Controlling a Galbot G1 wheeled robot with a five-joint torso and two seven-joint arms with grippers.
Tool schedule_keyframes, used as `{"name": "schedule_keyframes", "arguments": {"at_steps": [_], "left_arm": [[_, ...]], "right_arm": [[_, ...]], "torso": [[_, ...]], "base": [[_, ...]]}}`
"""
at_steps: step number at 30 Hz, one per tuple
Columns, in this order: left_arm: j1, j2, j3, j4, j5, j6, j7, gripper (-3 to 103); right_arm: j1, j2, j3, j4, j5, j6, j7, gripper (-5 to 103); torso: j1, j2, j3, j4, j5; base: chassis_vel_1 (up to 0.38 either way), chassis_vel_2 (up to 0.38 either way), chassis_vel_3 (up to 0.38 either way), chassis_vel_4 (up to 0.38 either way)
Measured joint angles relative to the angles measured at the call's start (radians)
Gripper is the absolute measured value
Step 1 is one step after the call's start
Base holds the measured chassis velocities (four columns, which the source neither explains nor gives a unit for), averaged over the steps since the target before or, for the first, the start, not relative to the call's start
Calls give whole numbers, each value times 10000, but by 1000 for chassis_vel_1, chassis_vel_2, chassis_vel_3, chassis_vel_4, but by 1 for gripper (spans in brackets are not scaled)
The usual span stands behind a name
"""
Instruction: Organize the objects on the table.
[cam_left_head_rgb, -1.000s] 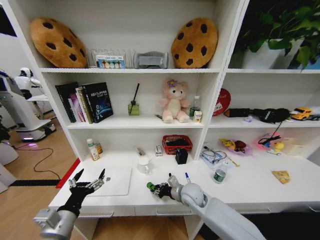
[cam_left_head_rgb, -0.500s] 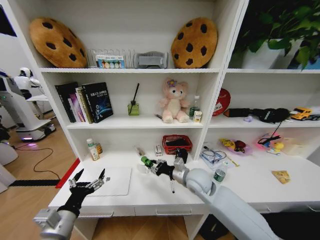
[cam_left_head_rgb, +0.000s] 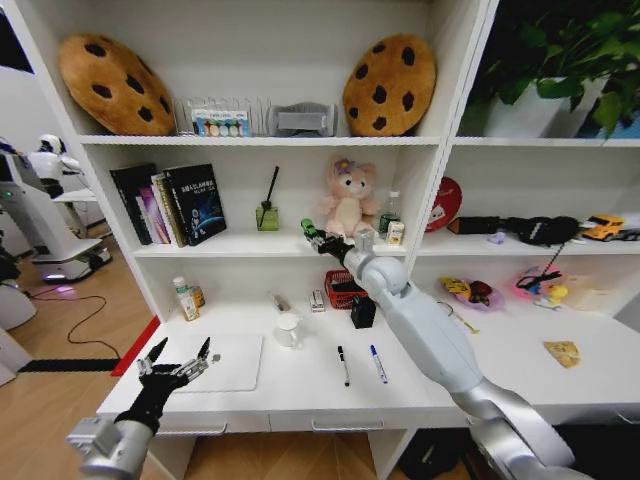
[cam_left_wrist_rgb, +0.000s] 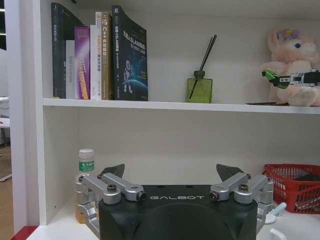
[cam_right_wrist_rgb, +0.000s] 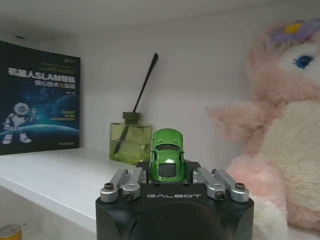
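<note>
While the left gripper (cam_left_head_rgb: 180, 362) hovered with fingers spread over the flat white board (cam_left_head_rgb: 222, 362) near the table's (cam_left_head_rgb: 300, 395) front edge, the right gripper (cam_left_head_rgb: 316, 239) held the tiny green toy car (cam_right_wrist_rgb: 167, 161) clamped above the middle shelf (cam_left_head_rgb: 270, 245), between the diffuser bottle (cam_left_head_rgb: 267, 214) and the pink plush bear (cam_left_head_rgb: 348, 203).

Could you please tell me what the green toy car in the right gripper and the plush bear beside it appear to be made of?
The green toy car, clamped in the right gripper above the shelf, looks like glossy moulded plastic or painted metal: smooth body, bright highlights, dark shiny windows. The plush bear looks like soft pile fabric, stuffed: fuzzy pink and cream surface with blurred edges.
</note>
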Motion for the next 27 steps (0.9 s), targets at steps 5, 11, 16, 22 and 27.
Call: {"name": "schedule_keyframes", "arguments": {"at_steps": [5, 11, 16, 22, 27], "left_arm": [[0, 0, 0, 0, 0, 0, -1, 100], [0, 0, 0, 0, 0, 0, -1, 100], [0, 0, 0, 0, 0, 0, -2, 100], [0, 0, 0, 0, 0, 0, -4, 100], [0, 0, 0, 0, 0, 0, -5, 100]], "right_arm": [[415, 407, -128, -889, 12, 223, 175, 35], [530, 563, -364, -1033, 318, 52, 517, 35], [536, 391, -580, -996, 256, 266, 686, 43], [662, 144, -713, -784, 637, 249, 957, 71], [639, -128, -806, -213, 1032, 197, 1189, 86]], "torso": [[0, 0, 0, 0, 0], [-1, 1, -2, 1, 0], [-1, 1, -1, 0, 2], [0, 2, -2, 0, 1], [0, 2, -1, 4, 1]], "base": [[0, 0, 0, 0], [0, 0, 0, 0], [0, 0, 0, 0], [0, 0, 0, 0], [0, 0, 0, 0]]}}
